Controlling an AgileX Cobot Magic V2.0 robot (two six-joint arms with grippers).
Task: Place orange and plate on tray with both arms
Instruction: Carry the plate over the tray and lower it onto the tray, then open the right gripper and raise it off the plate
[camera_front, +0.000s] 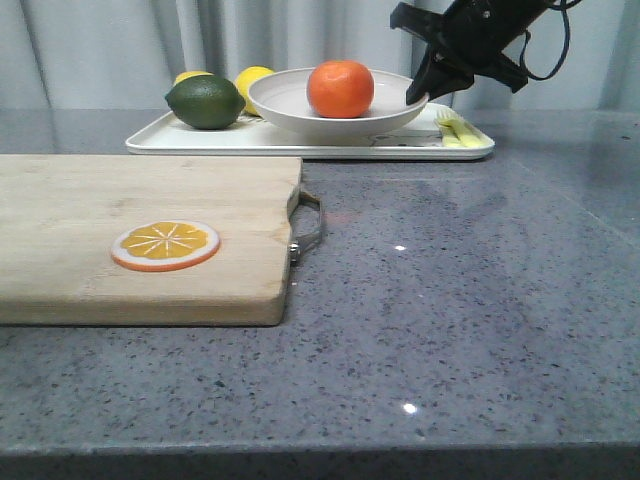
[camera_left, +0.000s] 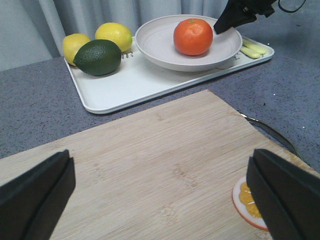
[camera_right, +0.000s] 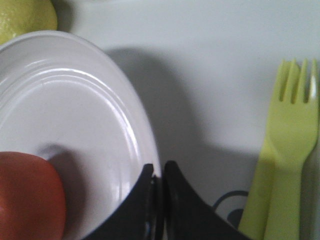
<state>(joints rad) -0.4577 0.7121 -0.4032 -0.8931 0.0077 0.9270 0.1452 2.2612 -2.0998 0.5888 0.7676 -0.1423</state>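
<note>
The orange (camera_front: 340, 88) sits in the off-white plate (camera_front: 290, 105), which my right gripper holds up just over the white tray (camera_front: 200, 140) at the back of the table. My right gripper (camera_front: 418, 96) is shut on the plate's right rim, one finger inside and one outside; in the right wrist view (camera_right: 159, 172) the rim (camera_right: 145, 125) runs between the fingers and the orange (camera_right: 30, 200) is at the plate's near side. My left gripper (camera_left: 160, 195) is open and empty above the wooden cutting board (camera_left: 150, 165). The left wrist view also shows the orange (camera_left: 193, 36), the plate (camera_left: 155, 42) and the tray (camera_left: 125, 82).
A dark green lime (camera_front: 205, 101) and two yellow lemons (camera_front: 252, 82) lie on the tray's left part. A yellow-green fork (camera_front: 452, 128) lies on its right end. An orange slice disc (camera_front: 165, 245) lies on the cutting board, which has a metal handle (camera_front: 310, 225).
</note>
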